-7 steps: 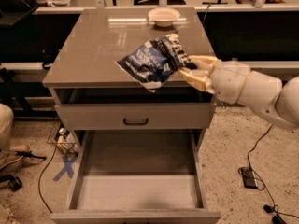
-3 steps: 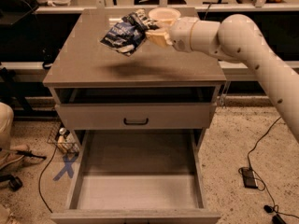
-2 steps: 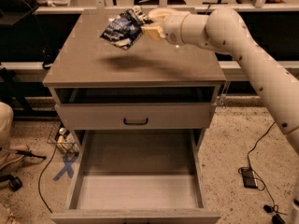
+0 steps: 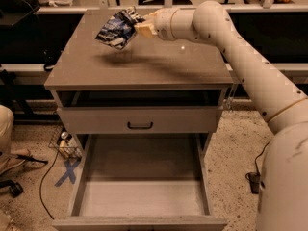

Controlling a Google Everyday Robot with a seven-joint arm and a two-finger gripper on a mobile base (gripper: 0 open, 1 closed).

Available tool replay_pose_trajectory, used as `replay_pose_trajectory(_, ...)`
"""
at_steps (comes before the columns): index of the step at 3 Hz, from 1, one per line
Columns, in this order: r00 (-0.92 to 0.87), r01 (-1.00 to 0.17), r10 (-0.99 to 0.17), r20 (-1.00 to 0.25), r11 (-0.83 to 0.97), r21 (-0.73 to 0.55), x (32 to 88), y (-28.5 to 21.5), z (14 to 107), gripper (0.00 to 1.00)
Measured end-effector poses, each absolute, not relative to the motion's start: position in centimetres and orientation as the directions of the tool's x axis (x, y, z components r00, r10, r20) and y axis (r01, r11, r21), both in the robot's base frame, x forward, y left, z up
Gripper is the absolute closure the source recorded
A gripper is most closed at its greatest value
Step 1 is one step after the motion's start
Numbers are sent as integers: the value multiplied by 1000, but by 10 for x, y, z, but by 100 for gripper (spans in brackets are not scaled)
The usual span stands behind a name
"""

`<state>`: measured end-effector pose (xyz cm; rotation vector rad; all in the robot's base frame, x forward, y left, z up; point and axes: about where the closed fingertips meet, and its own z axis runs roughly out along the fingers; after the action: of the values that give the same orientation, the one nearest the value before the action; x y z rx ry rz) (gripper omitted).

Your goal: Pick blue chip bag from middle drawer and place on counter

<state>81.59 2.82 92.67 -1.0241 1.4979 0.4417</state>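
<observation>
One blue chip bag (image 4: pixel 117 29) is hanging in the air over the back left part of the counter (image 4: pixel 144 69). It is not touching the top, and its dark shadow is lying on the counter just under it. A little while ago the bag was sitting lower and nearer the front right side of the counter. Now it is being carried further back and more to the left, and in the last moment it is only sliding a tiny bit leftward. I think this means the lifting part is over and the putting-down part is starting.

Below, the middle drawer (image 4: pixel 142 196) is standing wide open with a bare floor, just as it was before. Nothing is lying in it. The thin drawer front (image 4: pixel 96 120) with the black handle (image 4: pixel 140 125) is staying closed above it.

Just to the right of the bag, the gripper (image 4: pixel 139 27) is letting go of the bag's right edge. Its two tan fingers (image 4: pixel 144 29) are about half open and still opening. The bag is tilting down and to the left from the fingers.

Further right, the long cream arm (image 4: pixel 240 47) is reaching in across the counter from the right side.
</observation>
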Motion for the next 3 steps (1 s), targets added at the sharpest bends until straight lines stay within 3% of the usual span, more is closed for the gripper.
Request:
replay_pose_trajectory(2,68,-810,-392,-918,515,-280,831,46,911,4)
replay_pose_trajectory(3,48,-790,-406,-913,544,-284,834,15,912,0)
